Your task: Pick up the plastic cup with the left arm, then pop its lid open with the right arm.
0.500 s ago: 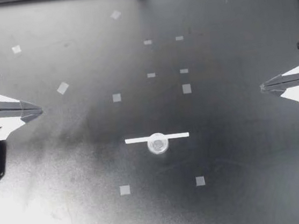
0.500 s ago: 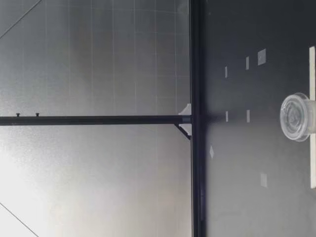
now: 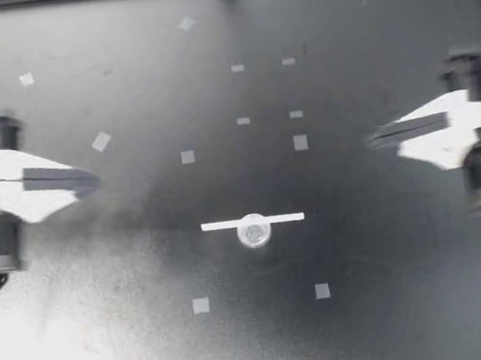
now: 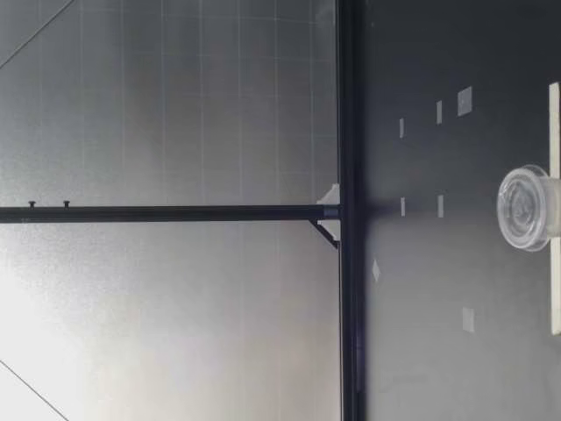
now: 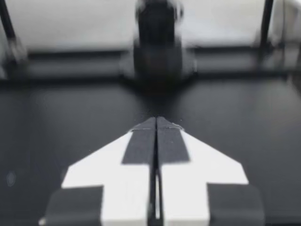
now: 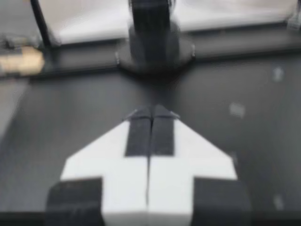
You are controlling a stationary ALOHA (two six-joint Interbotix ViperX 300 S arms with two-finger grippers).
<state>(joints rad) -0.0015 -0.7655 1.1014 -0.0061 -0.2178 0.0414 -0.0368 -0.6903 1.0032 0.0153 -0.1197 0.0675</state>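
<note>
Matte black table (image 3: 413,317), pale tape squares (image 3: 201,305) scattered, glare at one corner. Clear cup (image 3: 253,231) mid-table, touching white strip (image 3: 220,225). Left gripper (image 3: 92,178), right gripper (image 3: 373,139): fingers pressed together, empty, well apart from cup. Gridded wall (image 4: 175,105) behind black frame rail (image 4: 347,289).

Black table (image 3: 387,241) is showing pale grey tape squares (image 3: 201,305); cup (image 3: 253,231) is looking clear, strip (image 3: 224,224) white; left gripper (image 3: 94,179) and right gripper (image 3: 371,140) are showing white, dark grey stripes.

Table (image 3: 404,239): black, matte.
White strip (image 3: 220,226): laid flat, lower centre of the frame.
Clear cup (image 3: 253,231): set touching the strip.
Tape squares (image 3: 201,305): scattered across the centre and upper left.
</note>
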